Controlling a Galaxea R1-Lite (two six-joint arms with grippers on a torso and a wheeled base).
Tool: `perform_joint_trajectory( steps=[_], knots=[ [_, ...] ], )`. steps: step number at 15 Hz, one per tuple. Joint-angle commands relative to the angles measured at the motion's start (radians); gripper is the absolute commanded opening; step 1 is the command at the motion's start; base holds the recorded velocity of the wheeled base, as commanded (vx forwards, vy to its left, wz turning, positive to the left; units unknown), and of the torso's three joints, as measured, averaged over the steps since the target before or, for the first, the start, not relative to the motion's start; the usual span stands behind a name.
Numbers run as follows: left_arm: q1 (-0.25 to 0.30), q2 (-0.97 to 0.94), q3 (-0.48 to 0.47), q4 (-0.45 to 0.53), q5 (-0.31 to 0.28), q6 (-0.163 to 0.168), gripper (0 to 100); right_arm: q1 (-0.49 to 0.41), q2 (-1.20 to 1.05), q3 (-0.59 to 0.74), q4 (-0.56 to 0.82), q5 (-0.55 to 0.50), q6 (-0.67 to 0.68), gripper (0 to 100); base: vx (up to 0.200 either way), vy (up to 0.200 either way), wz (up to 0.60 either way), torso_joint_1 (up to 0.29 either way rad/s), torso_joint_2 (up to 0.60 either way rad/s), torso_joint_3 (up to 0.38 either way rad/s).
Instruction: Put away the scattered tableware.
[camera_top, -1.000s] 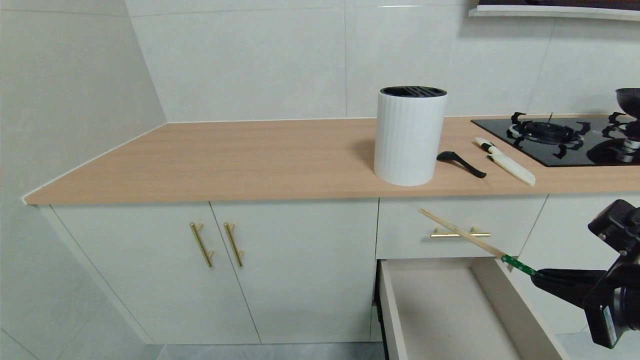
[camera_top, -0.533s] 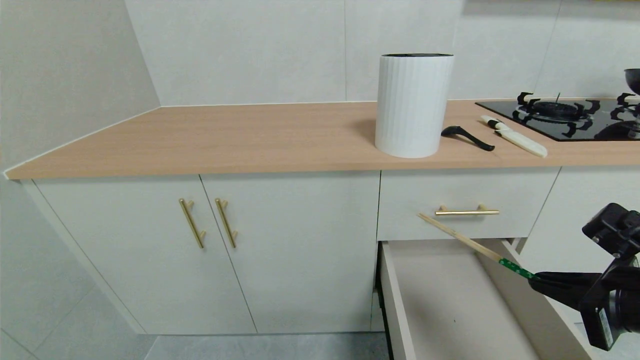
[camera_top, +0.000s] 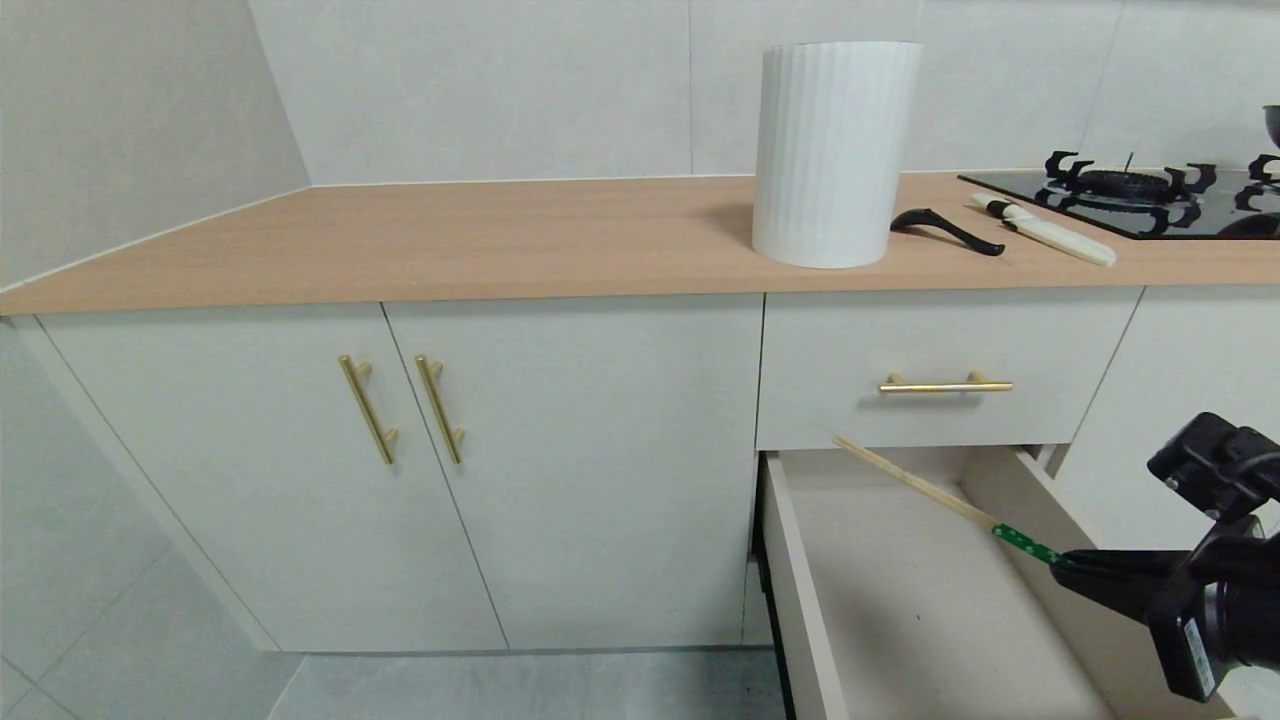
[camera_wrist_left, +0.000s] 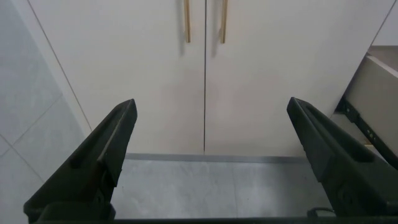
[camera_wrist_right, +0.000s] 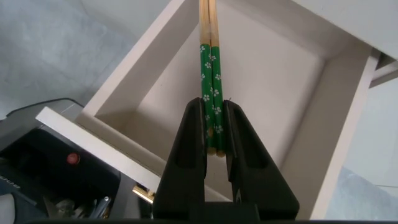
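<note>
Since the earlier frame the whole head view has shifted, so the camera has moved. Measured against the cabinet, the chopsticks (camera_top: 940, 497) have nevertheless come down. Their tips lay across the closed drawer front (camera_top: 1050, 340) near its handle and now lie below it, over the open drawer (camera_top: 790, 560).

The right gripper (camera_top: 1068, 567) is clamped on the green patterned ends of the pair, above the drawer's front right part. The sticks slant up toward the drawer's back. The left gripper (camera_wrist_left: 211, 124) hangs with its fingers spread wide, holding nothing, facing the cabinet doors (camera_wrist_left: 261, 81).

To place the pair well, lower it until it lies near level and close to the drawer floor before you release. A drop from height would likely let the sticks bounce or roll apart. Keep the tips off the back wall.

The black spoon (camera_top: 945, 228) and the knife (camera_top: 1055, 237) lie on the countertop (camera_top: 450, 235) beside the white holder (camera_top: 835, 150).
</note>
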Motion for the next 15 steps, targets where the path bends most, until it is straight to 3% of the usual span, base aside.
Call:
perform_joint_trajectory(
  steps=[1,9,12,15],
  knots=[
    [0.000,0.001,0.000,-0.001,0.000,-0.001,100,0.001,0.010,0.000,0.000,0.000,0.000,0,0.000,0.000,0.00,0.000,0.00,0.000],
    [0.000,0.001,0.000,0.000,0.000,0.001,100,0.001,0.266,-0.023,0.003,-0.042,0.030,0,0.000,0.000,0.00,0.000,0.00,0.000],
    [0.000,0.001,0.000,0.000,0.000,0.001,100,0.013,0.463,-0.118,-0.018,-0.040,0.268,0,0.000,0.000,0.00,0.000,0.00,0.000],
    [0.002,0.001,0.000,0.000,0.000,-0.001,100,0.022,0.673,-0.165,-0.162,-0.045,0.460,0,0.000,0.000,0.00,0.000,0.00,0.000]
  ],
)
